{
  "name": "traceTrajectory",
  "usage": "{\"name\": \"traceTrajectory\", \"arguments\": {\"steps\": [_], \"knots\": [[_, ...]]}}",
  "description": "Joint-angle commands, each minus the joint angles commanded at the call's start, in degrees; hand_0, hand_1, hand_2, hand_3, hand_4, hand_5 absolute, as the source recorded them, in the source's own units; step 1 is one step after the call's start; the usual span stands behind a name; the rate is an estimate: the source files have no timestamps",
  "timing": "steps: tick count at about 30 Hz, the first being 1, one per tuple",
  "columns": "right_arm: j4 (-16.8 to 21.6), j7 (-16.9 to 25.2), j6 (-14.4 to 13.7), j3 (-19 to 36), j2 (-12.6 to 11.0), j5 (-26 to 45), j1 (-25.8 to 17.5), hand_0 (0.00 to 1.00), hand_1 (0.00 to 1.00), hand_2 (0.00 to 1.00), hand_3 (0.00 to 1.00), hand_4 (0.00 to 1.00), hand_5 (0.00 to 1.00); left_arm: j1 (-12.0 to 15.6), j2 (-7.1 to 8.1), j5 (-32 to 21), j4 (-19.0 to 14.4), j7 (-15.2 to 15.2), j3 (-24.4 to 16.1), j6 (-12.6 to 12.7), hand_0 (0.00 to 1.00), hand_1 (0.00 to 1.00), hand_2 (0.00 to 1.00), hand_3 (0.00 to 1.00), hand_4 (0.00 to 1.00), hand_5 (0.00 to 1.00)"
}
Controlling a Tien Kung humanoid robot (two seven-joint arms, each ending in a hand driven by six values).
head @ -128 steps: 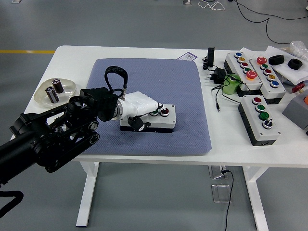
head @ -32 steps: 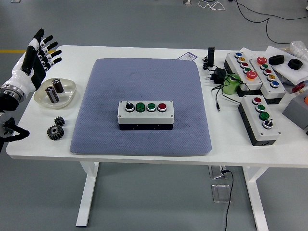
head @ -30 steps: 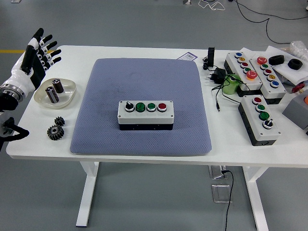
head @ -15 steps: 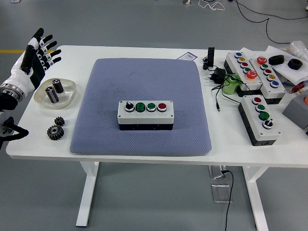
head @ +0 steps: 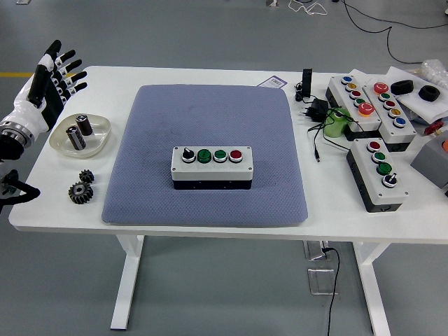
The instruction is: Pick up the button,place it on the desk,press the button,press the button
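Observation:
A white button box [head: 212, 167] with a black knob, two green buttons and a red button sits on the blue-grey mat [head: 210, 112] in the middle of the table. My left hand [head: 49, 85] is raised at the far left edge, well away from the box, with its fingers spread and holding nothing. The right arm is out of view.
A clear dish [head: 80, 134] with two batteries and two black gears [head: 82, 189] lie left of the mat. Three more button boxes [head: 379, 171], a charger with cable [head: 316, 112], a green object [head: 337, 123] and black parts crowd the right side.
Since 4.3 s ago my left hand has left the button box and drawn back to the far left edge. In the last second it has drifted slightly further left.

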Motion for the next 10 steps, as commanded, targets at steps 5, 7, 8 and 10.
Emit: {"name": "traceTrajectory", "arguments": {"steps": [5,7,8,10], "knots": [[0.0,0.0,0.0,0.1,0.0,0.0,0.0,0.651,0.562,0.595,0.635,0.245,0.255,0.2,0.0,0.1,0.1,0.1,-0.1,0.0,0.876,0.912,0.973,0.963,0.779,0.998],[0.0,0.1,0.0,0.0,0.1,0.1,-0.1,0.651,0.562,0.595,0.635,0.245,0.255,0.4,-0.03,0.2,0.4,0.1,-0.2,-0.1,0.876,0.912,0.973,0.963,0.779,0.998],[0.0,0.1,0.0,-0.2,0.1,0.4,-0.2,0.651,0.562,0.595,0.635,0.245,0.255,0.4,-0.12,0.3,0.6,0.2,-0.2,-0.3,0.876,0.912,0.973,0.963,0.779,0.998],[0.0,0.0,0.0,0.0,0.1,0.2,-0.3,0.651,0.562,0.595,0.635,0.245,0.255,0.4,-0.35,0.2,0.9,0.2,-0.1,-0.5,0.876,0.912,0.973,0.963,0.779,0.998]]}}
